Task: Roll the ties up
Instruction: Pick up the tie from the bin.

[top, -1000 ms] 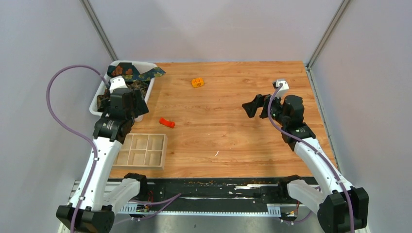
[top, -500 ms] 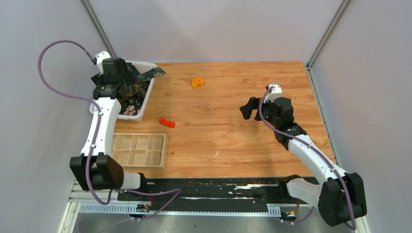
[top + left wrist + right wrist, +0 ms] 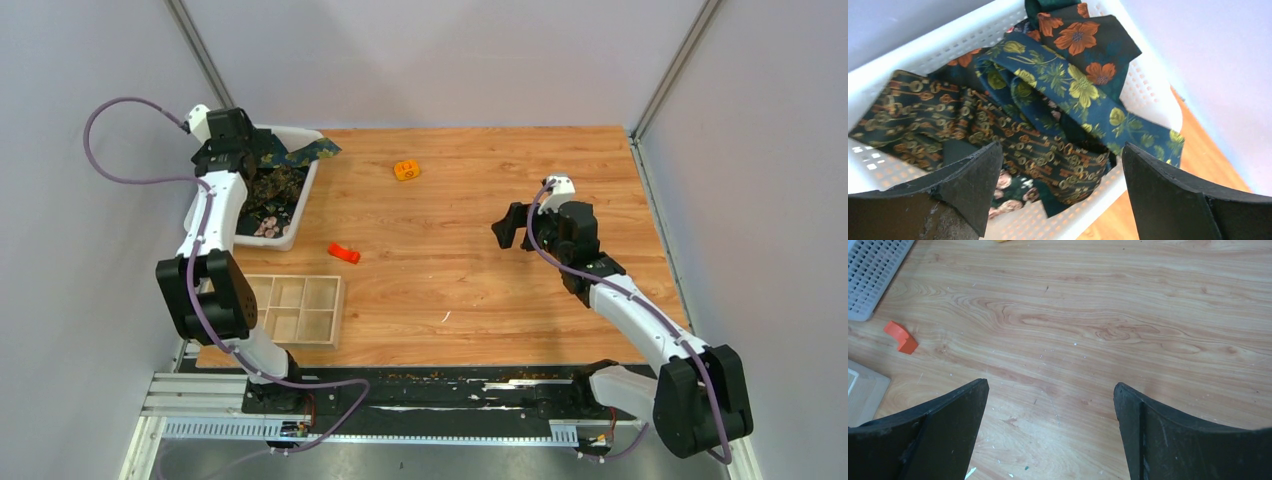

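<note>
Left tool (image 3: 1060, 155) moved over basket (image 3: 923, 52); its camera details ties (image 3: 1073, 85).

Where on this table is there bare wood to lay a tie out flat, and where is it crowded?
The widest bare stretch lies mid-table, between the red piece and the right gripper, nearer than the orange piece. The far right corner is bare too. The left side is crowded: the basket of ties, then the wooden organiser.
</note>
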